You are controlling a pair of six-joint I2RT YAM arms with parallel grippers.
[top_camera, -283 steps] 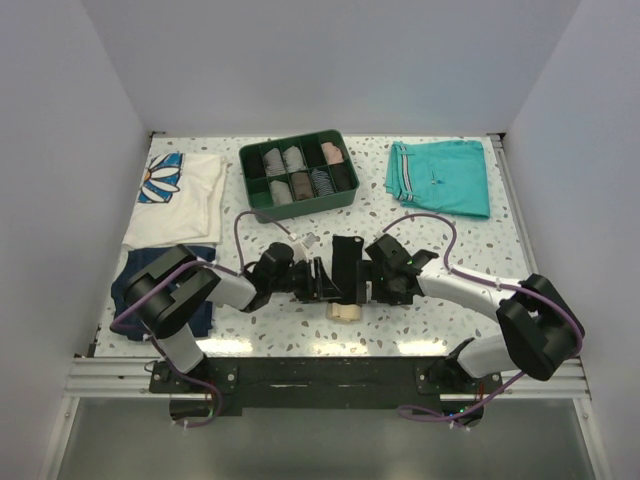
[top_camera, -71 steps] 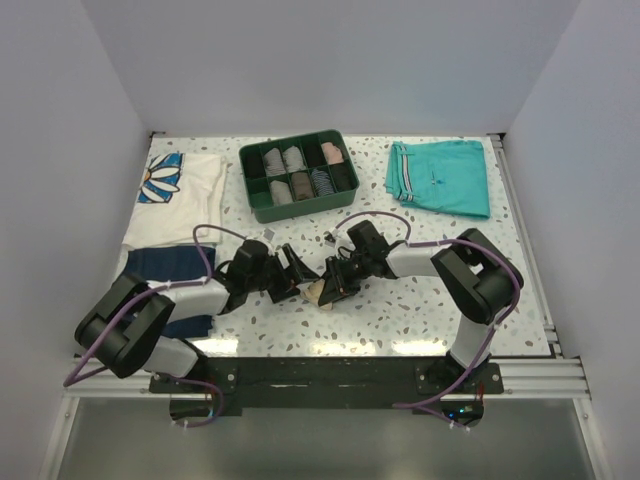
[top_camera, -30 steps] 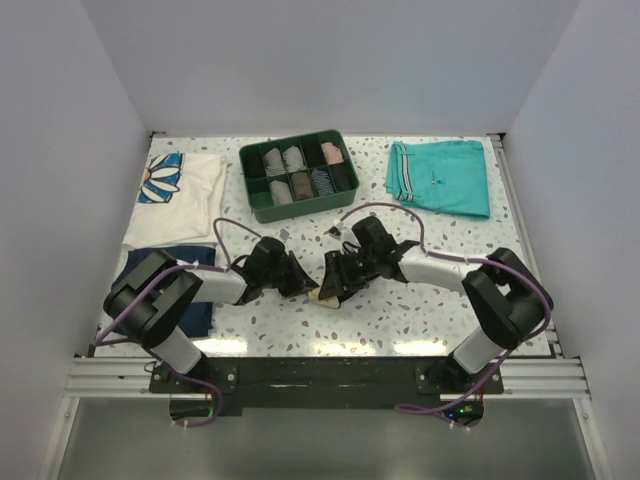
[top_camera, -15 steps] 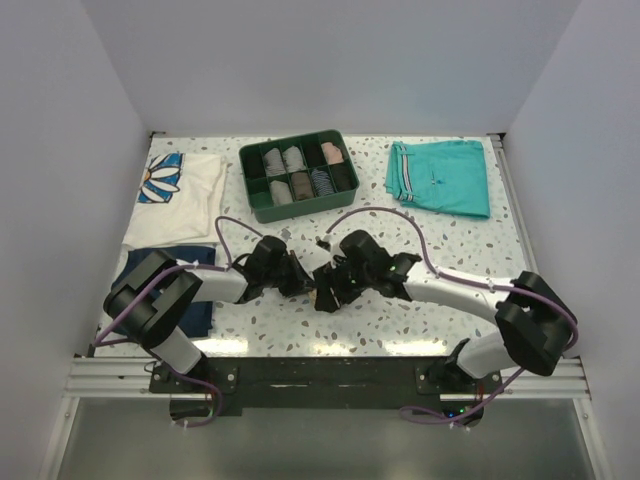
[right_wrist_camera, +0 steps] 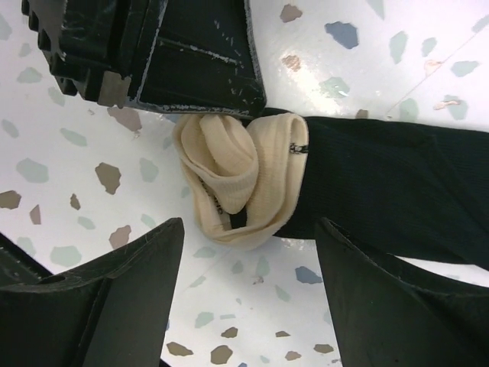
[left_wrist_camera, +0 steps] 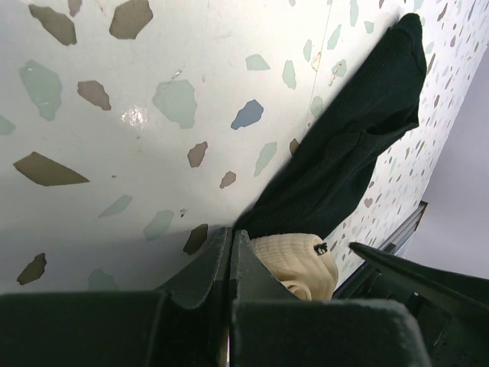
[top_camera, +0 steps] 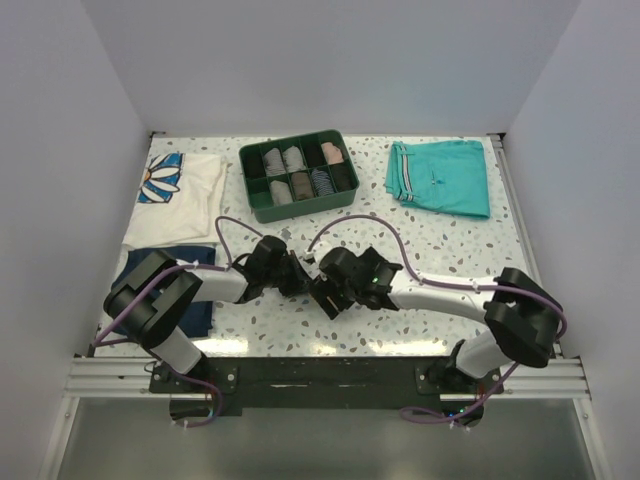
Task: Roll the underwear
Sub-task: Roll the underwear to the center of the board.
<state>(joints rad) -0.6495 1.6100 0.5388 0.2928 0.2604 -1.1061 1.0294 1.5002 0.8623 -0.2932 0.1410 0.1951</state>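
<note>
In front of the green divided plastic tray [top_camera: 300, 208], on the white speckled tabletop [top_camera: 400, 335], the left gripper [left_wrist_camera: 231, 235] is seen with its fingers clenched flat together. Black fabric runs right up to their tips, but whether a fold is pinched there cannot be told. Against those tips lies the black soft-fabric underwear [right_wrist_camera: 382, 180]. Its cream lining end [right_wrist_camera: 237, 180] is already wound into a small roll, and the black remainder is stretched out flat, not yet rolled. The right gripper [right_wrist_camera: 250, 229] is held over that roll with its fingers spread and released, one on each side, nothing being grasped.

With the roll left unclamped, it is likely to spring loose, since only the left tips bear on it. If the right fingers are closed too low, the cream turns may be squashed or dragged sideways rather than rolled onward. The two grippers are set very close together, so a knock between them could be caused by any careless sweep.

Against the view of a second ago, the right gripper has been drawn farther from the tray. The cream end, then visible from above, is now covered. The left gripper has hardly been shifted and stays clenched.
</note>
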